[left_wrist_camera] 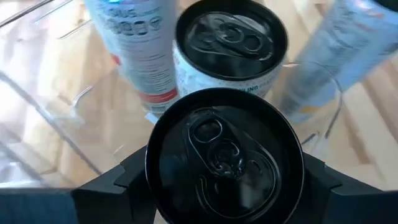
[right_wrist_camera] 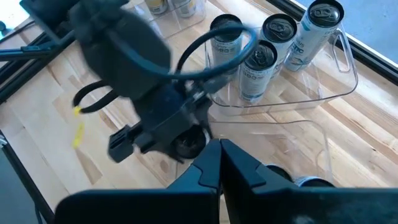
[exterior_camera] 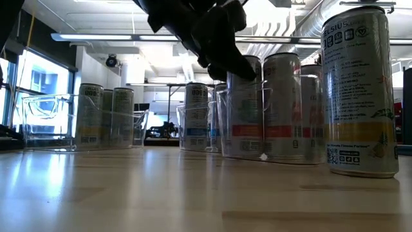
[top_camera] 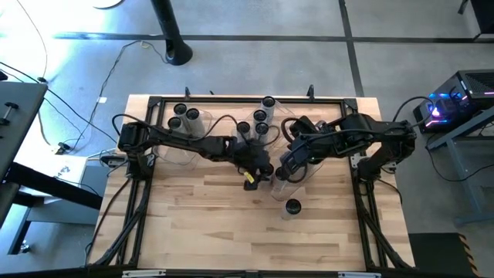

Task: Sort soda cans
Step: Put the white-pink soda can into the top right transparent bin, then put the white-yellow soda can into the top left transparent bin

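My left gripper (left_wrist_camera: 224,186) (top_camera: 261,171) is at the table's middle, shut on a soda can (left_wrist_camera: 224,155) with a dark round top. Just beyond it stand two more cans (left_wrist_camera: 230,31) inside a clear bin (top_camera: 284,188). The held can is upright at that bin's left end (right_wrist_camera: 186,143). My right gripper (right_wrist_camera: 221,155) (top_camera: 289,165) hangs shut and empty above the same bin. Several cans (right_wrist_camera: 258,59) stand on their bases in a clear bin (right_wrist_camera: 339,74) at the far middle. My left gripper pinches the can between its two fingers (left_wrist_camera: 118,183), one on each side of the wall just under the top rim (left_wrist_camera: 152,177). It comes slanting down from the table's left. The can stays upright. Its base rests on the bin's floor.
One can (top_camera: 292,206) (exterior_camera: 360,90) stands alone on the wood toward the near edge. A clear bin (top_camera: 171,148) at the far left holds three cans (top_camera: 185,116). A black frame (top_camera: 231,99) rims the table. Bare wood lies across the near half.
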